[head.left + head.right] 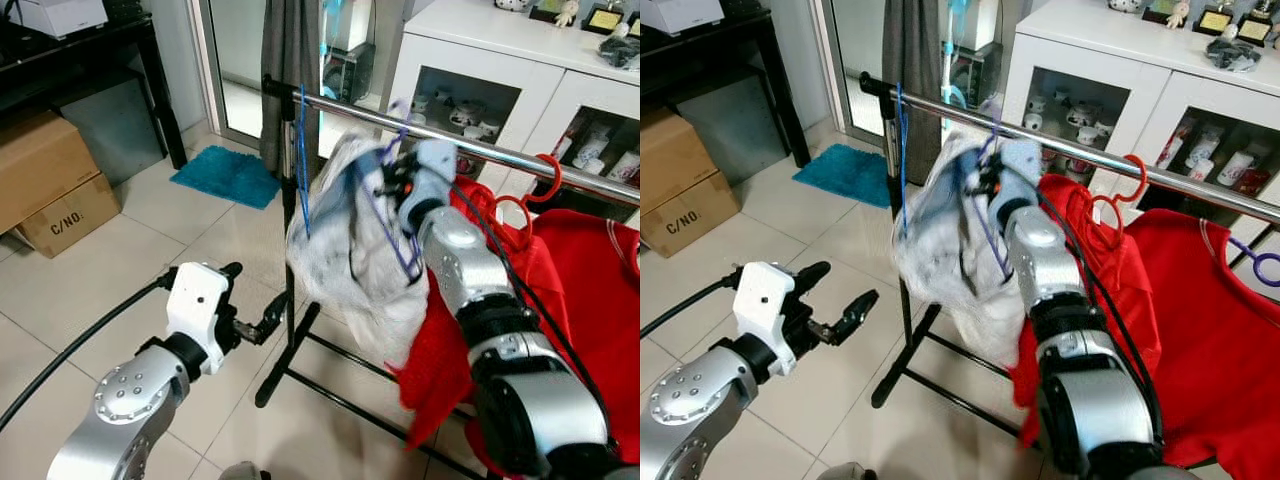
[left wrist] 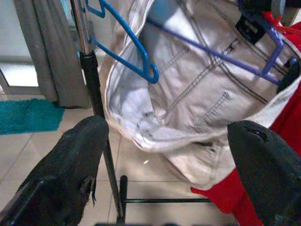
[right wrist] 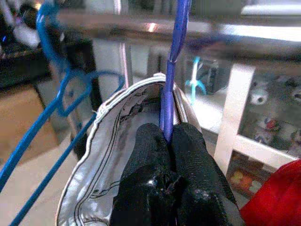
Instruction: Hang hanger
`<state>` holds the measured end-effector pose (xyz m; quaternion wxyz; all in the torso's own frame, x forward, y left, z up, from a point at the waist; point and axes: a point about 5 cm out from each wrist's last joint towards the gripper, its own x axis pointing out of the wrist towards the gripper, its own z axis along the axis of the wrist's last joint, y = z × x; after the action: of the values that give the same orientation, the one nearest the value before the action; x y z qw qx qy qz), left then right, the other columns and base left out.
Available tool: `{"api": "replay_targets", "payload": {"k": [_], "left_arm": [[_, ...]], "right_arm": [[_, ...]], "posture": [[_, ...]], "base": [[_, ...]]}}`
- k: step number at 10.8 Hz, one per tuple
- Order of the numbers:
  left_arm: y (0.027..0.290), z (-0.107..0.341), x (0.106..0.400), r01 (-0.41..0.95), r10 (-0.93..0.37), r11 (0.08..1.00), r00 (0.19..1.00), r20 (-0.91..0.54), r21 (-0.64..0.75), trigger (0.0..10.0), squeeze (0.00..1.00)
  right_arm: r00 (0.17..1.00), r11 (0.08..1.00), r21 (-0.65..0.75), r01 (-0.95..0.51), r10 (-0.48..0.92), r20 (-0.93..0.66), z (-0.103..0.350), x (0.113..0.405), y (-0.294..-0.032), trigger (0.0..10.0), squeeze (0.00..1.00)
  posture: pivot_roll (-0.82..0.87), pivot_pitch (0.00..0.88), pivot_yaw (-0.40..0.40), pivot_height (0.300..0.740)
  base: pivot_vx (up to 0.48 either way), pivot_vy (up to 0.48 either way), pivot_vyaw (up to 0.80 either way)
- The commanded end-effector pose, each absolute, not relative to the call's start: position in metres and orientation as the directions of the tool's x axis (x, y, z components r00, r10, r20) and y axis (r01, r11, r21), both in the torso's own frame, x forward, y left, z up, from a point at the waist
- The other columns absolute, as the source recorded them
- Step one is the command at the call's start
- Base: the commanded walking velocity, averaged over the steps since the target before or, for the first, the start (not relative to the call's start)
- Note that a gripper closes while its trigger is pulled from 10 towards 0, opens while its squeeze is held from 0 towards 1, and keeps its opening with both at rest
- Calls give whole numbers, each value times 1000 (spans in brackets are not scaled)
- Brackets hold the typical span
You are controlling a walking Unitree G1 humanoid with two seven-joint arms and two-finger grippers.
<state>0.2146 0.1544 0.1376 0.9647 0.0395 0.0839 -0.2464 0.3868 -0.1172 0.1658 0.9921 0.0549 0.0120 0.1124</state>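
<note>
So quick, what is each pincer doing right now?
Left pincer: open, holding nothing, low beside the rack.
Right pincer: closed on the purple hanger carrying the pale garment, up at the rail.

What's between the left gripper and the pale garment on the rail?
The rack's black upright post and the blue hanger stand between the left gripper and the pale garment, per the left wrist view.

Rail (image 1: pixel 480 147) bare btwn blue hanger (image 1: pixel 302 150) & red hanger (image 1: pixel 545 180).

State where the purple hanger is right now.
The purple hanger is pinched in the right gripper just below the metal rail, carrying a pale garment, between the blue hanger and red clothes.
</note>
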Motion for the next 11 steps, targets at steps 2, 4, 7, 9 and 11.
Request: {"api": "replay_targets", "payload": {"k": [2, 4, 7, 9, 11], "left_arm": [[153, 143, 215, 492, -479, 870, 862, -165, 46, 10000, 0], [156, 139, 214, 446, -437, 894, 884, -168, 25, 10000, 0], [156, 136, 211, 421, -413, 907, 895, -170, 15, 10000, 0], [154, 135, 212, 412, -406, 911, 899, -166, 6, 10000, 0], [153, 136, 212, 411, -405, 912, 900, -163, 4, 10000, 0]], "right_arm": [[972, 969, 130, -208, 190, 140, 198, 391, -124, 0, 0], [965, 964, 87, -250, 241, 107, 182, 375, -131, 0, 0], [959, 956, 73, -283, 280, 46, 161, 342, -143, 0, 0], [955, 954, 54, -295, 296, -9, 149, 316, -145, 0, 0], [951, 951, 53, -306, 308, -38, 145, 309, -143, 0, 0]], "posture": [[63, 0, -26, 740], [59, 0, -35, 740], [48, 0, -49, 740], [42, 0, -47, 740], [46, 0, -51, 740]], "base": [[0, 0, 0], [0, 0, 0], [-90, 0, 0], [-277, 0, 0], [-277, 0, 0]]}}
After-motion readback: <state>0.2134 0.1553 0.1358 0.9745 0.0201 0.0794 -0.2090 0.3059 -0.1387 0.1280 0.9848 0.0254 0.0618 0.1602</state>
